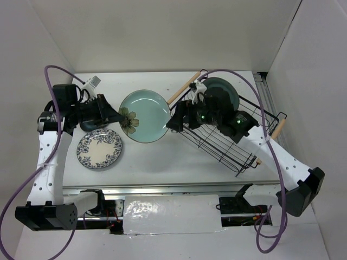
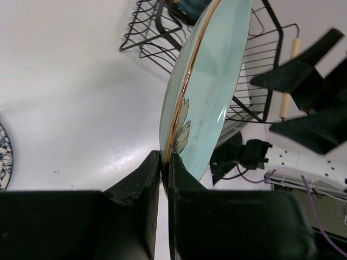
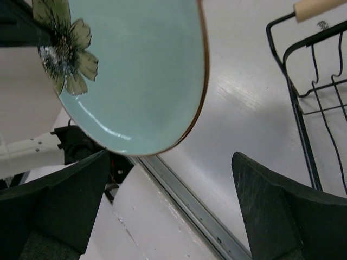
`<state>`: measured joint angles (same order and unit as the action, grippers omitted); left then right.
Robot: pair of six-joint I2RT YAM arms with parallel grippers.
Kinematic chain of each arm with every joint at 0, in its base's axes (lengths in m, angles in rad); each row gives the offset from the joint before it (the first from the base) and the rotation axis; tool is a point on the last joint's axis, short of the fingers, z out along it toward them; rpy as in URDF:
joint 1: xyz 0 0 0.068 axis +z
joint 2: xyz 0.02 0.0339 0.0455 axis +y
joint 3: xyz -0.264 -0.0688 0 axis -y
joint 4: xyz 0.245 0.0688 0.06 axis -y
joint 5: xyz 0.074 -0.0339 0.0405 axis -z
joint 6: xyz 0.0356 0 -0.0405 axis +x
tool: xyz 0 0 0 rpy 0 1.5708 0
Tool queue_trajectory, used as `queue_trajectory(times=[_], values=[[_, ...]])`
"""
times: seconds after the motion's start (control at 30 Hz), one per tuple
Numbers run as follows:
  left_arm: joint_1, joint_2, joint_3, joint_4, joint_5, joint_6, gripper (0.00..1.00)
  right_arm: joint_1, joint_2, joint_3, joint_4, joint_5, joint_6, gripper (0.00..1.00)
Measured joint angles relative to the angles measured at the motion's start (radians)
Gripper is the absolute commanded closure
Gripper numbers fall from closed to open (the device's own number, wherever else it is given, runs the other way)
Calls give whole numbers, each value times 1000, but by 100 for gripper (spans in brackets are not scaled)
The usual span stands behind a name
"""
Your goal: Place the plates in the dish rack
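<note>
Left gripper (image 2: pixel 164 162): jaws drawn narrow and clamped on the rim of the mint plate (image 1: pixel 145 115), one finger on each face, right at the flower motif. No gap shows between pads and ceramic in the left wrist view.

Right gripper (image 3: pixel 169 157): jaws spread wide and holding nothing. The free edge of the mint plate hangs ahead of the fingers without touching either one.

Mint plate: it projects from the left gripper straight towards the dish rack (image 1: pixel 238 146). The painted face is turned up to the overhead camera, and the plate appears clear of the table (image 1: pixel 162 157). Its far edge lies just beside the rack's nearer wooden handle (image 1: pixel 183 88); contact cannot be confirmed.

Dish rack: on the right half of the table, set askew, with its long axis running from far-left to near-right. The grey-teal plate (image 1: pixel 223 88) lies leaning back at its far end.

White and blue floral plate (image 1: pixel 99 149): flat on the table, near-left, below the left gripper.

Left arm: rises along the table's left edge, then folds at the far-left corner, with the wrist turned rightward across the surface.

Right arm: reaches diagonally from the near-right base over the rack. Its wrist is high above the rack's left end, and the fingers point at the mint plate
</note>
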<state>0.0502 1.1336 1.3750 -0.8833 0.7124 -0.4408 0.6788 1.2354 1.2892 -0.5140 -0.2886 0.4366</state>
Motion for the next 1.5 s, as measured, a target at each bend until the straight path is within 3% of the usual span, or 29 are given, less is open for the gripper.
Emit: queue_trajectory(times=[0.13,0.3,0.4,0.5,0.53,0.63,0.77,0.83,0.87,0.9,0.97,1.13,1.27,1.4,1.5], values=[[6,0,13,-6,70,15,100,-64,50,48,28,-84,1,6],[6,0,6,10,156,16,100,-71,116,93,80,-191,12,26],[6,-2,-11,41,200,12,100,-71,154,105,110,-264,21,32],[6,-6,-29,64,225,10,100,-71,175,112,124,-316,29,52],[6,-7,-35,73,230,11,100,-71,179,111,128,-327,30,70],[18,-13,-52,92,225,24,100,-81,177,111,146,-381,53,100],[27,-19,-57,111,236,40,100,-82,169,116,147,-397,59,100],[27,-19,-56,117,240,47,70,-80,169,140,127,-391,51,100],[27,-19,-56,118,243,48,51,-80,169,154,112,-383,42,100],[26,-18,-53,119,253,44,23,-79,169,170,95,-373,26,100],[24,-14,-29,106,264,46,6,-75,169,219,29,-311,-14,100],[48,-11,75,64,227,46,3,-116,167,333,-119,-112,-115,100],[103,-9,119,35,154,45,5,-178,108,340,-130,119,-258,100],[151,-2,83,19,103,43,5,-227,-59,165,-18,320,-502,100],[158,4,60,10,94,42,5,-275,-175,-3,77,358,-694,100]])
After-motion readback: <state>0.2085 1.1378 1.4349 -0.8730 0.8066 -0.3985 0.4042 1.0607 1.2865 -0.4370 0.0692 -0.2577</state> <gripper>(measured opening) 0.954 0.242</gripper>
